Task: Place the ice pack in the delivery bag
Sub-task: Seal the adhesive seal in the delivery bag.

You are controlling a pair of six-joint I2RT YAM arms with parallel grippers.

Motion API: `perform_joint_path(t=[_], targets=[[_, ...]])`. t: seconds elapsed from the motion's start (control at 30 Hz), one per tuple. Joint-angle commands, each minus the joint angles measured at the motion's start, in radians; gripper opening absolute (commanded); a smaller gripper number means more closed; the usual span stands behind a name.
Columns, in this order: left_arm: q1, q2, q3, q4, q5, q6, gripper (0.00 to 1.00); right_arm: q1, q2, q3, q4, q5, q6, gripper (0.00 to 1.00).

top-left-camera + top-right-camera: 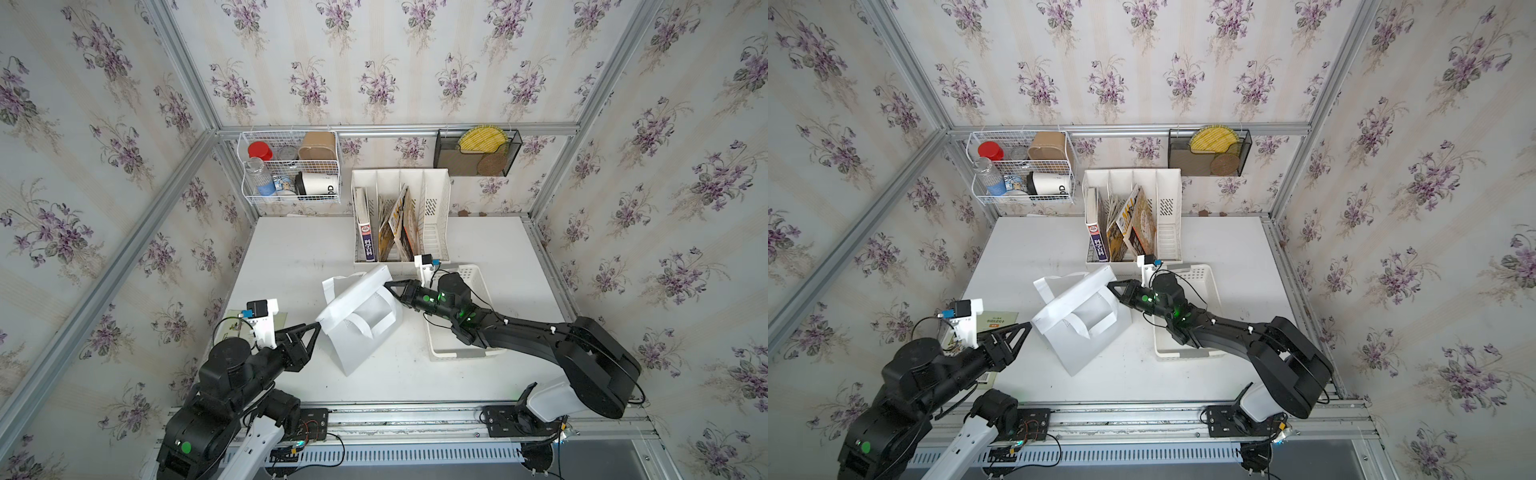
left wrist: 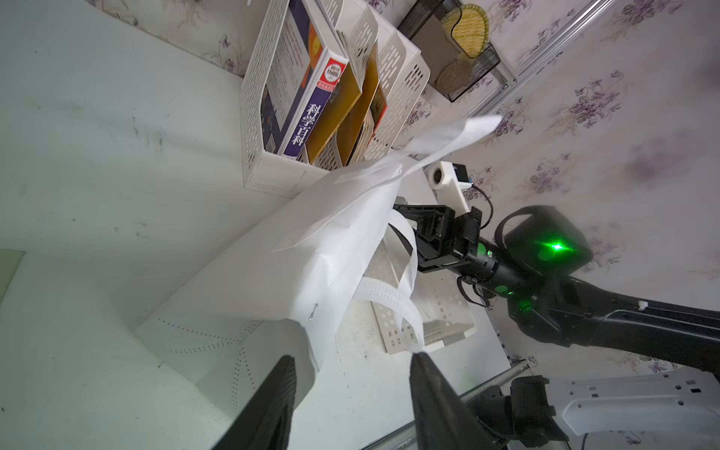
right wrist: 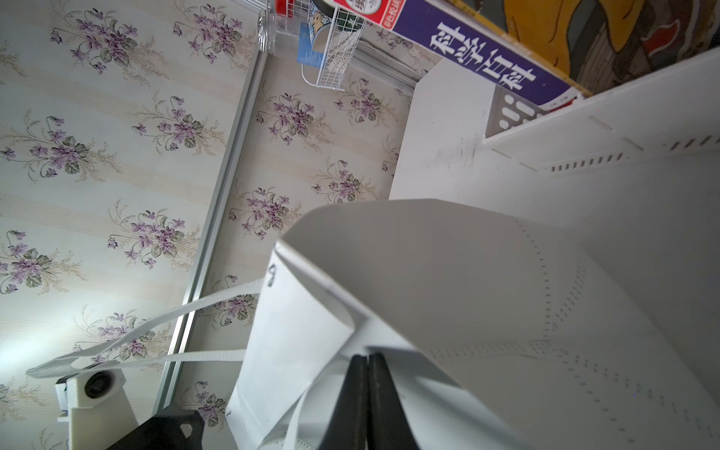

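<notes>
The delivery bag (image 1: 353, 345) (image 1: 1075, 349) is a white soft tote, slumped and tilted in the middle of the table, its strap handles (image 1: 376, 322) lying loose on its side. My right gripper (image 1: 388, 284) (image 1: 1111, 286) is shut on the bag's upper rim; in the right wrist view the closed fingers (image 3: 367, 355) pinch the white fabric (image 3: 448, 272). My left gripper (image 1: 316, 328) (image 1: 1027, 326) stands open at the bag's near-left corner, holding nothing; its fingers (image 2: 352, 356) are just short of the bag. One strap (image 2: 448, 136) shows blurred in the air. The ice pack is not in view.
A white perforated basket (image 1: 478, 282) (image 2: 393, 335) lies under my right arm. A white file rack with books (image 1: 401, 216) stands behind the bag. A wire basket of bottles (image 1: 291, 166) and a black mesh holder (image 1: 478, 151) hang on the back wall. A booklet (image 1: 1000, 320) lies under my left wrist.
</notes>
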Motion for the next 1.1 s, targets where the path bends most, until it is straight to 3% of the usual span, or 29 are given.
perform_joint_path(t=[0.0, 0.2, 0.3, 0.53, 0.77, 0.9, 1.07], targets=[[0.0, 0.055, 0.055, -0.016, 0.024, 0.079, 0.46, 0.0, -0.008, 0.004, 0.008, 0.008, -0.016, 0.1], [-0.004, 0.28, 0.113, 0.069, 0.231, 0.166, 0.42, 0.0, -0.019, 0.001, -0.003, 0.015, -0.026, 0.1], [-0.042, 0.368, 0.137, 0.121, 0.27, 0.193, 0.42, 0.0, -0.029, -0.005, -0.007, 0.023, -0.03, 0.11], [-0.18, 0.575, 0.229, 0.105, 0.158, 0.32, 0.47, 0.0, -0.039, -0.01, -0.015, 0.024, -0.044, 0.11], [-0.182, 0.729, 0.317, -0.03, -0.144, 0.435, 0.6, 0.0, -0.039, -0.014, -0.014, 0.006, -0.043, 0.12], [-0.181, 0.857, 0.398, -0.102, -0.173, 0.471, 0.61, 0.001, -0.038, -0.014, -0.01, -0.008, -0.048, 0.13], [-0.178, 0.903, 0.393, -0.079, -0.098, 0.509, 0.63, 0.0, -0.031, -0.015, 0.002, -0.028, -0.045, 0.14]])
